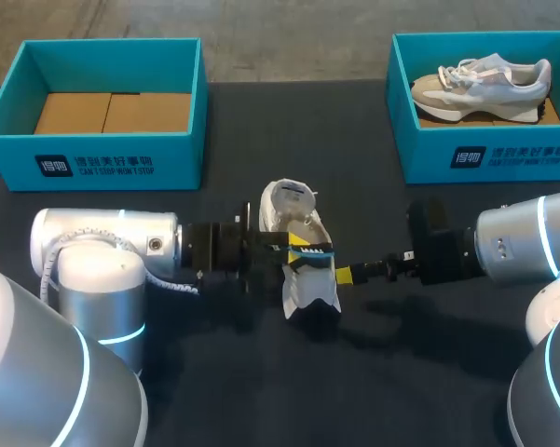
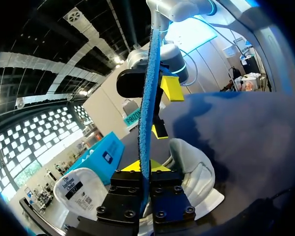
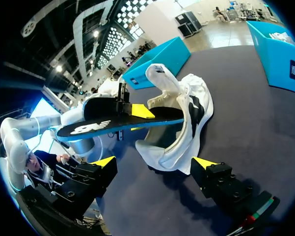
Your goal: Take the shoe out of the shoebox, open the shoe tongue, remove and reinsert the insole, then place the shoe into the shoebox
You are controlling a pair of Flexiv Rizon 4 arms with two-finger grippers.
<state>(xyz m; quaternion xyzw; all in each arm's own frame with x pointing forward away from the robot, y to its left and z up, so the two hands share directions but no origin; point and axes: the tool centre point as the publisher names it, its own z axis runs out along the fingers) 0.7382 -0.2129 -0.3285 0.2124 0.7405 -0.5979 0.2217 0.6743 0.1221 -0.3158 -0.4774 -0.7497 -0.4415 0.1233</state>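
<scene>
A white shoe (image 1: 309, 291) lies in the middle of the dark table, its tongue (image 2: 81, 189) folded open. My left gripper (image 1: 303, 250) hovers over it, shut on the insole (image 3: 113, 125), which is black on top and blue underneath. In the left wrist view the insole (image 2: 148, 98) stands edge-on between the fingers of the left gripper (image 2: 140, 167). One end of the insole reaches the shoe's (image 3: 186, 118) opening. My right gripper (image 3: 154, 162) is open just beside the shoe, its fingertips (image 3: 204, 162) wide apart and holding nothing. In the head view the right gripper (image 1: 342, 275) comes in from the right.
A teal shoebox (image 1: 93, 158) with cardboard inside stands at the back left. A second teal shoebox (image 1: 489, 154) at the back right holds another beige and white shoe (image 1: 480, 84). The arms' thick bodies fill the near corners.
</scene>
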